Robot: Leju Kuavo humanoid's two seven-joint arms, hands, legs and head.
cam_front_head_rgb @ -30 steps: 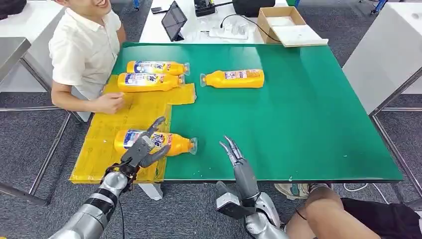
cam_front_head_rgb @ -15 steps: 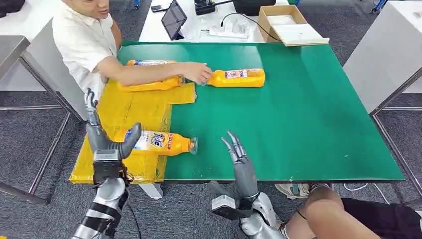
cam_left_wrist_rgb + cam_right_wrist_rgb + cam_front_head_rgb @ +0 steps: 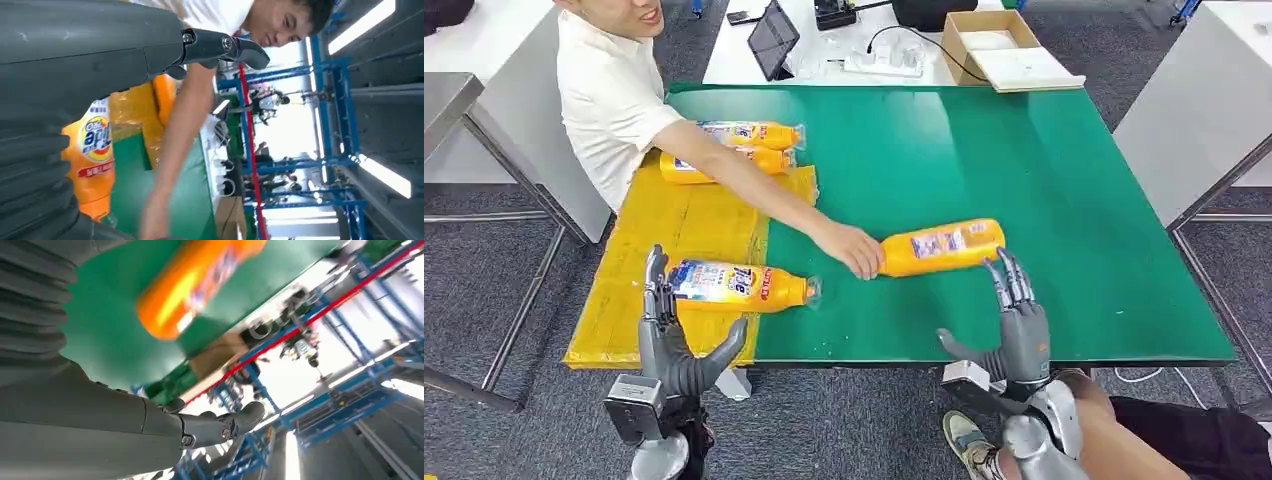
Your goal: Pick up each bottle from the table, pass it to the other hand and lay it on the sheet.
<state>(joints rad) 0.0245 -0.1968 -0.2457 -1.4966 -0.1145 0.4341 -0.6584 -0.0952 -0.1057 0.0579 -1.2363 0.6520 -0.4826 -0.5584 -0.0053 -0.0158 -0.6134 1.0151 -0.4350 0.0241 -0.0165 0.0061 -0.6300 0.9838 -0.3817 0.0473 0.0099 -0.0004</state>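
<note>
1. The robot's left hand (image 3: 674, 345) stands upright at the near edge of the green table mat (image 3: 1064, 180), fingers apart and pointing up, thumb out to the side, with nothing in it.
2. Just beyond that hand, an orange plastic bottle with a blue and red label (image 3: 739, 285) lies on its side, body on the crinkled yellow plastic sheet (image 3: 684, 225) and cap end reaching onto the green.
3. The robot's right hand (image 3: 1017, 322) is also raised at the near edge, fingers spread and straight, holding nothing.
4. Right beyond its fingertips lies a second orange bottle with a pale label (image 3: 942, 246), on its side on the bare green mat, slightly slanted. From the right wrist camera it appears as an orange blur (image 3: 192, 287).
5. A person in a white shirt (image 3: 609, 100) leans in from the far left, arm stretched across the mat, their hand (image 3: 852, 249) on that bottle's cap end.
6. Two more orange bottles (image 3: 759, 133) lie side by side at the sheet's far end, partly behind the person's arm.
7. A cardboard box (image 3: 994, 45) and a tablet (image 3: 772, 40) sit on the white table beyond.
</note>
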